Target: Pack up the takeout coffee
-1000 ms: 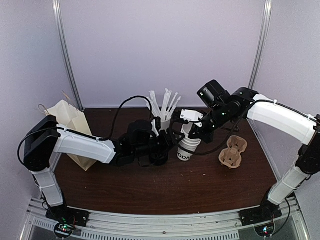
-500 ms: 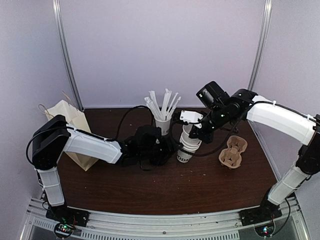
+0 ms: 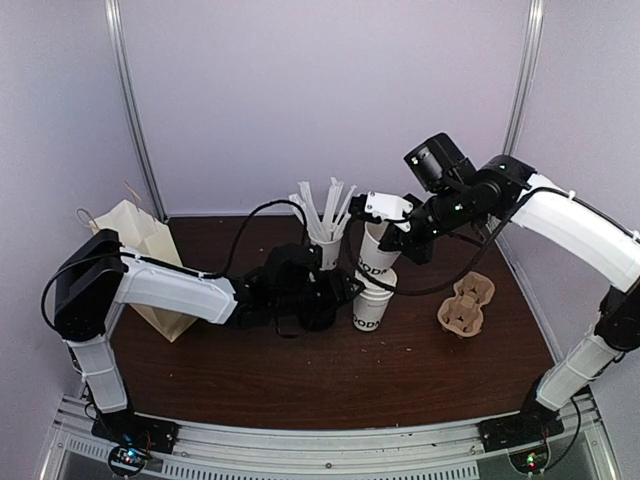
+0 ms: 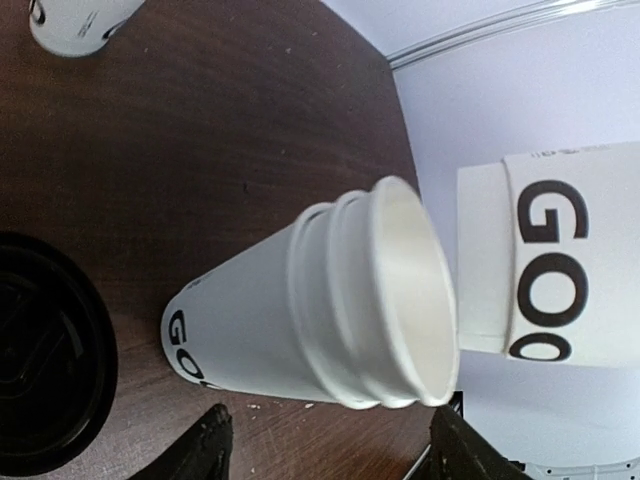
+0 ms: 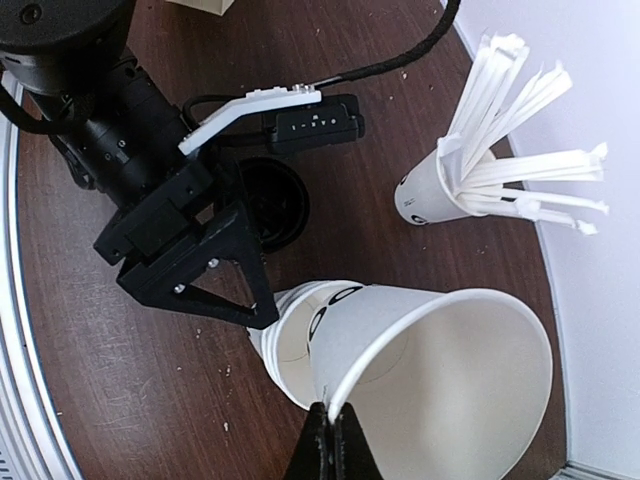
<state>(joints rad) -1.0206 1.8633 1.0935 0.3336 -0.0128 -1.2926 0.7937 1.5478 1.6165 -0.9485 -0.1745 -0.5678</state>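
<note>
Above brown table (image 5: 100, 330), right claw (image 5: 328, 420) pinches raised white cup (image 5: 450, 380).

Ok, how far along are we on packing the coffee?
Early. Done: one cup is separated and hangs above the stack. In hand: the right gripper pinches that cup's rim; the left gripper, jaws open, is just beside the stack. Left: the cup is lidless, the black lid lies on the table, the cup carrier is empty, and the paper bag stands off to the left.
</note>
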